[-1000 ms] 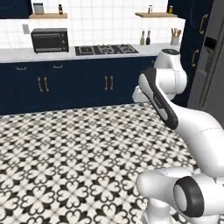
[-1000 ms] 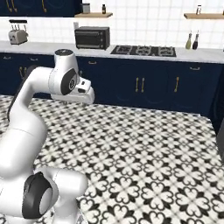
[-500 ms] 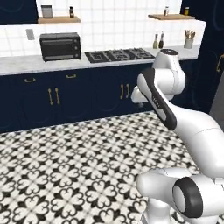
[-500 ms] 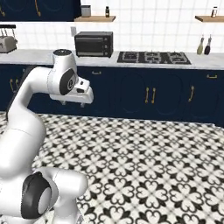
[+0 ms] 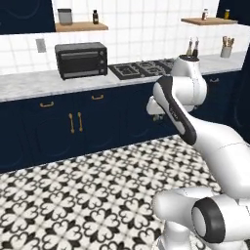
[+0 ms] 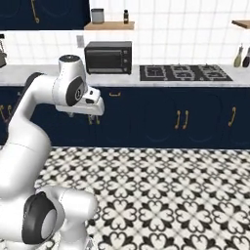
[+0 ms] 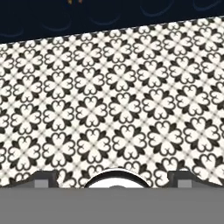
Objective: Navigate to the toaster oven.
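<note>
The toaster oven is a small black box with a dark glass door, standing on the pale marble counter left of the hob. In the right base view the toaster oven sits just beyond my arm's upper joint. My gripper hangs folded close to the arm, pointing down at the floor well short of the cabinets. In the right base view the gripper shows beneath the white hand. The hand view looks at patterned tiles, with the fingertips far apart: the gripper is open and holds nothing.
Navy base cabinets with brass handles run under the counter. A black gas hob lies right of the toaster oven. Wooden shelves carry small jars; bottles and a utensil pot stand far right. Black-and-white tile floor stretches before the cabinets.
The whole picture has shifted: the base has driven closer to the counter, so the toaster oven looks larger and nearer the middle. The arm keeps its folded pose.
</note>
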